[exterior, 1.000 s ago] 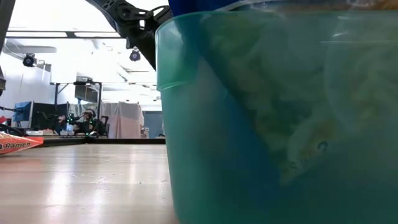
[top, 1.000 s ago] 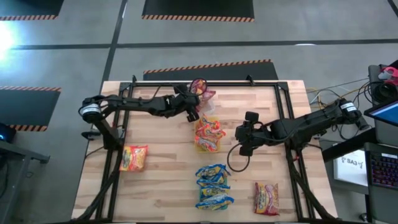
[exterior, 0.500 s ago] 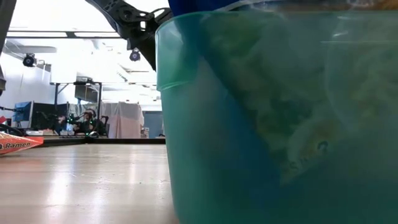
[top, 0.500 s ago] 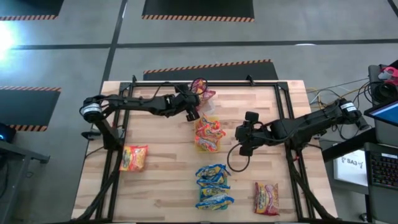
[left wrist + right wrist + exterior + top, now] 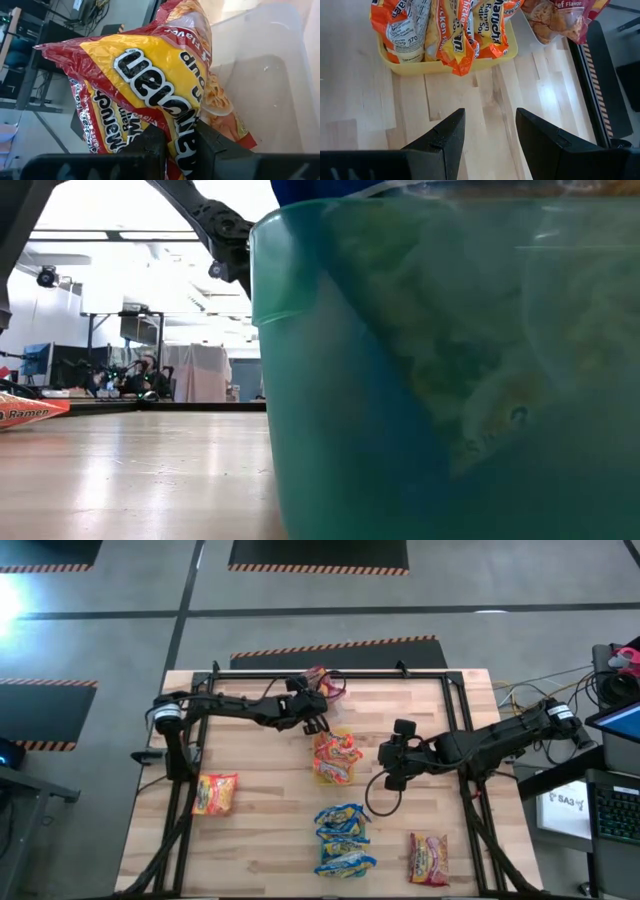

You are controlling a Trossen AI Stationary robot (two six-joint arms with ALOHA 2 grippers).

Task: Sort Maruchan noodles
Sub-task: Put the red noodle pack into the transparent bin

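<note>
The left pincer (image 5: 316, 712) is out over the far middle of the worktop (image 5: 260, 820), its two dark fingers (image 5: 150, 145) pinching a red and yellow Maruchan packet (image 5: 150, 70) by one edge, the packet hanging over a clear tray (image 5: 270, 85). Just nearer than that, a yellow tray (image 5: 470, 59) stands packed with orange packets (image 5: 336, 755) on edge. The right pincer (image 5: 393, 768) hovers just beside that tray on its right, fingers spread, nothing between them, bare wood below. Toward the near edge sit the blue and yellow packets (image 5: 343, 840) in a green tray (image 5: 300, 380), which fills most of the low view. One loose orange packet (image 5: 215, 792) lies flat on the left side, and a pink packet (image 5: 428, 858) lies flat at the near right corner.
</note>
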